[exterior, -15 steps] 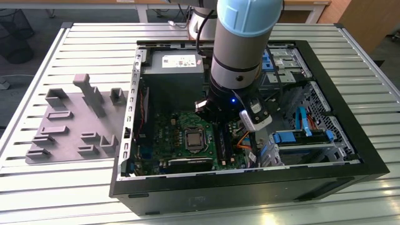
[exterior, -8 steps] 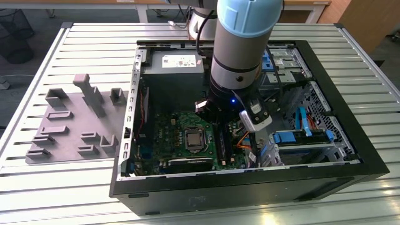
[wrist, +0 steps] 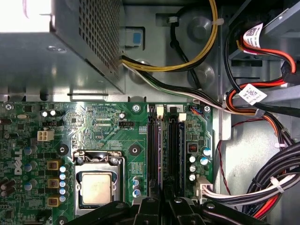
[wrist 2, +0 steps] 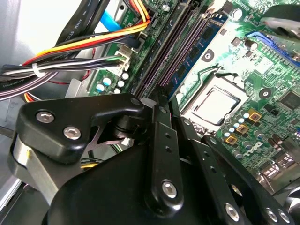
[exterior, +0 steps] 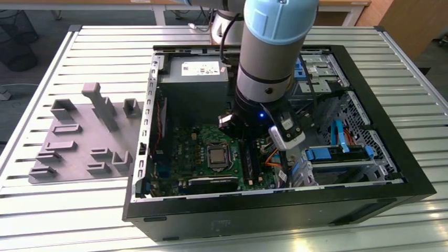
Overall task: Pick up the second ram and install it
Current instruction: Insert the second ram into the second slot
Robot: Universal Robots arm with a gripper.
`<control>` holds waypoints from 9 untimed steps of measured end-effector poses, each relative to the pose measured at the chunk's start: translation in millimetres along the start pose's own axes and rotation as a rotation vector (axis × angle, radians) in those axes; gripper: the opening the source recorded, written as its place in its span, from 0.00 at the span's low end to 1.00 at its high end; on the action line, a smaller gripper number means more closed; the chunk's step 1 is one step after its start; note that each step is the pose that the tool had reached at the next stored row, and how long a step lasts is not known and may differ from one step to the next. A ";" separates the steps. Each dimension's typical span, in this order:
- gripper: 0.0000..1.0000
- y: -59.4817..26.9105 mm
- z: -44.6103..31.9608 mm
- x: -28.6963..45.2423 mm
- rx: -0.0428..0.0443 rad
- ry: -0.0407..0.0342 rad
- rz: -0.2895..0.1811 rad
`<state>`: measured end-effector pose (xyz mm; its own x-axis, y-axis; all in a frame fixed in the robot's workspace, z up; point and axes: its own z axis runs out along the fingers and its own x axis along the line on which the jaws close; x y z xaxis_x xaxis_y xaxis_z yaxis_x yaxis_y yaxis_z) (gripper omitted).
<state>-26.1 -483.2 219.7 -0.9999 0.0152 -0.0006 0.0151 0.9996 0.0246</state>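
In the second wrist view the second ram (wrist 2: 202, 46), a thin blue-green stick with small chips, lies along the long black slots (wrist 2: 171, 54) beside the processor socket (wrist 2: 215, 101). Its near end runs in between the fingers of my gripper (wrist 2: 171, 107), which stand close together on it. In the first wrist view my gripper (wrist: 164, 202) sits over the near end of the slots (wrist: 173, 150), and the stick's face is hidden there. In the exterior view my arm (exterior: 269, 63) reaches down into the open computer case (exterior: 280, 202) over the motherboard.
Bundled cables (wrist 2: 70, 47) run close beside the slots, and more cables (wrist: 262, 187) fill the case side. The power supply box (wrist: 56, 51) stands beyond the board. A grey fixture plate (exterior: 77, 142) with blocks lies on the table at the exterior view's left.
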 end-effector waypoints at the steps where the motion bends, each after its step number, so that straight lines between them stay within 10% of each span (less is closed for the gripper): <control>1: 0.14 -0.1 0.1 -0.2 0.0001 0.0017 0.000; 9: 0.14 -0.1 0.5 -1.7 0.0003 0.0133 0.001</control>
<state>-24.4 -483.4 219.2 -0.9998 0.0161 0.0128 0.0164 0.9996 0.0243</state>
